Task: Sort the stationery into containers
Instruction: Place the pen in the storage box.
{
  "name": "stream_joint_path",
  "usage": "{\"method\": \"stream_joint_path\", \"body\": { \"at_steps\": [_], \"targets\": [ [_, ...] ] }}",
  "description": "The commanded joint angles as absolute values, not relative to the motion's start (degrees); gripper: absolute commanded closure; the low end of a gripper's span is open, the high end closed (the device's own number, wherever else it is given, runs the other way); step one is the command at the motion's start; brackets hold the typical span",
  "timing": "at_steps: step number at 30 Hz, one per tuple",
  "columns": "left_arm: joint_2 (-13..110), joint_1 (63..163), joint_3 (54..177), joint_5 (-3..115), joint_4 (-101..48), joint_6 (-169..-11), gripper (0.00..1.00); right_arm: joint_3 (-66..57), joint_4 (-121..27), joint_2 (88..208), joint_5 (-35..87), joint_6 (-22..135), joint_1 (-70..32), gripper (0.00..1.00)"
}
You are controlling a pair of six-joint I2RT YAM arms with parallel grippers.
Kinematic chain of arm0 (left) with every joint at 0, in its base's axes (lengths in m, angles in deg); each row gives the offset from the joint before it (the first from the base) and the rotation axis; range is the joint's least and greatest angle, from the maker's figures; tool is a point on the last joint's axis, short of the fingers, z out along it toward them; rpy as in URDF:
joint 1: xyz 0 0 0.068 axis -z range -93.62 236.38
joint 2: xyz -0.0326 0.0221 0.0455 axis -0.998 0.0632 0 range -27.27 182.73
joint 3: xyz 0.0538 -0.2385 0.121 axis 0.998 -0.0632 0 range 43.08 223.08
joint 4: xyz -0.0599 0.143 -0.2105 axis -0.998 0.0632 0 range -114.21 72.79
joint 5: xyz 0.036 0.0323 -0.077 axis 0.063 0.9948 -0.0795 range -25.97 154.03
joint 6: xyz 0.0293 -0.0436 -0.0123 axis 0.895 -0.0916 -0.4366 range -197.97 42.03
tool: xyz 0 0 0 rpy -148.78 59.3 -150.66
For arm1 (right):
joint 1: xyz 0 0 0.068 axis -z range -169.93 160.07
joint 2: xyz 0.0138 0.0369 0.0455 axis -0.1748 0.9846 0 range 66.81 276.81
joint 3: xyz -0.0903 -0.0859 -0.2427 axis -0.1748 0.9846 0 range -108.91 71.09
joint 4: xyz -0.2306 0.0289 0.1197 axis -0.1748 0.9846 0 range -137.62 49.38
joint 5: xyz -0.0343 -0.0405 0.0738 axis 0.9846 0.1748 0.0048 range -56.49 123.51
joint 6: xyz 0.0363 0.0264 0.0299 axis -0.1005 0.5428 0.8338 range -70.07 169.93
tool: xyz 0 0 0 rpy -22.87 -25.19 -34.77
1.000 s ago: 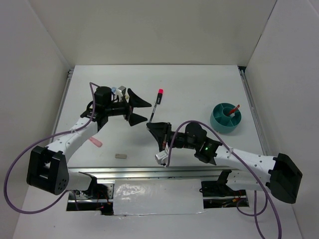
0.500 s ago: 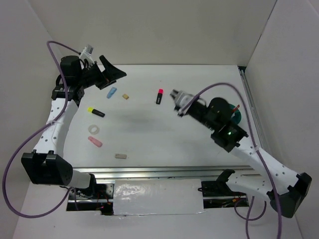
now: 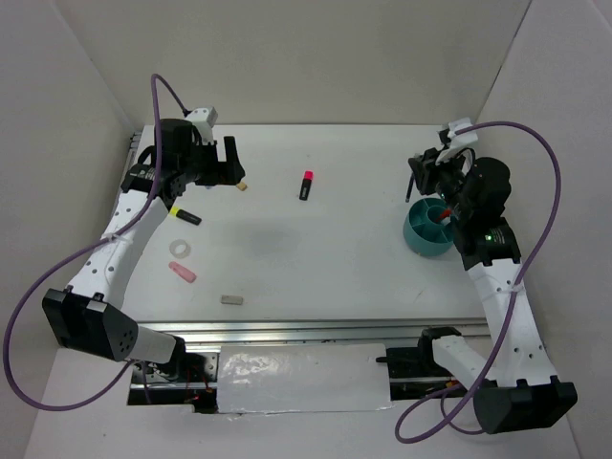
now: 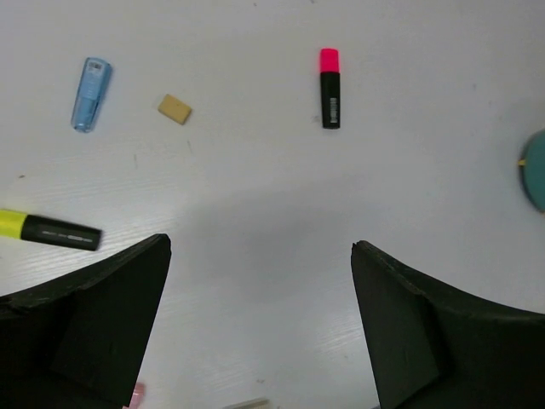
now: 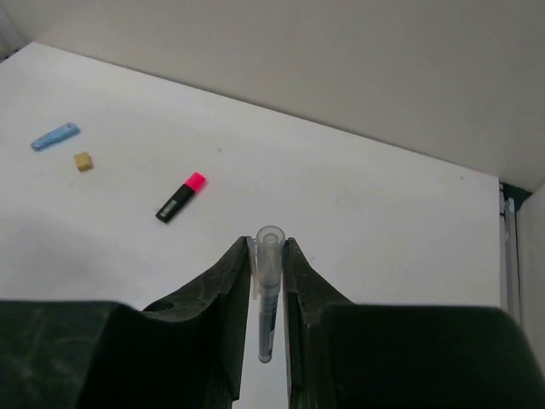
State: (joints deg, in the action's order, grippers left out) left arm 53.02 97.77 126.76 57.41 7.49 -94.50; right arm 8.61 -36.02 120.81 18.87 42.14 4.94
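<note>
My right gripper (image 3: pixel 421 178) is shut on a blue-clear pen (image 5: pixel 266 311) and holds it upright just above the far-left side of the round teal cup (image 3: pixel 421 239). A red pen (image 3: pixel 448 208) stands in the cup. My left gripper (image 3: pixel 228 163) is open and empty, raised over the far left of the table. In the left wrist view its fingers (image 4: pixel 119 307) frame bare table. Loose on the table lie a pink-capped highlighter (image 3: pixel 306 185), tan eraser (image 3: pixel 242 185), blue clip (image 4: pixel 90 83), yellow-capped highlighter (image 3: pixel 185 215), tape ring (image 3: pixel 179 249), pink eraser (image 3: pixel 182 273) and grey eraser (image 3: pixel 230 299).
White walls close in the table on the left, back and right. A metal rail (image 3: pixel 287 335) runs along the near edge. Purple cables loop from both arms. The cup's rim (image 4: pixel 536 170) shows at the right edge of the left wrist view.
My right arm has swung from the table's middle to the right with the pen, up to the teal cup. My left gripper has shifted left and farther back at the far left.
</note>
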Motion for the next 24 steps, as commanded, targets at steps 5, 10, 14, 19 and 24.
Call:
{"method": "stream_joint_path", "body": {
  "at_steps": [5, 10, 14, 19, 24],
  "targets": [
    [50.4, 100.2, 126.9, 63.3, 6.3, -87.7, 0.01, 3.4, -33.5, 122.4, 13.5, 47.8, 15.5, 1.00],
    [53.4, 102.3, 129.7, 65.4, 8.0, -88.2, 0.01, -0.4, -28.9, 125.9, 11.2, 47.4, 20.9, 1.00],
    [53.8, 103.0, 129.5, 67.0, 6.5, -87.5, 0.01, -1.1, -29.2, 126.3, 10.1, 45.7, 23.7, 1.00],
    [55.1, 103.1, 130.3, 67.1, 7.0, -87.5, 0.01, 0.2, -30.7, 126.1, 8.3, 46.0, 29.0, 1.00],
    [55.4, 103.0, 129.9, 66.0, 6.7, -87.5, 0.01, 0.8, -31.1, 126.3, 6.3, 45.3, 33.7, 1.00]
  ]
}}
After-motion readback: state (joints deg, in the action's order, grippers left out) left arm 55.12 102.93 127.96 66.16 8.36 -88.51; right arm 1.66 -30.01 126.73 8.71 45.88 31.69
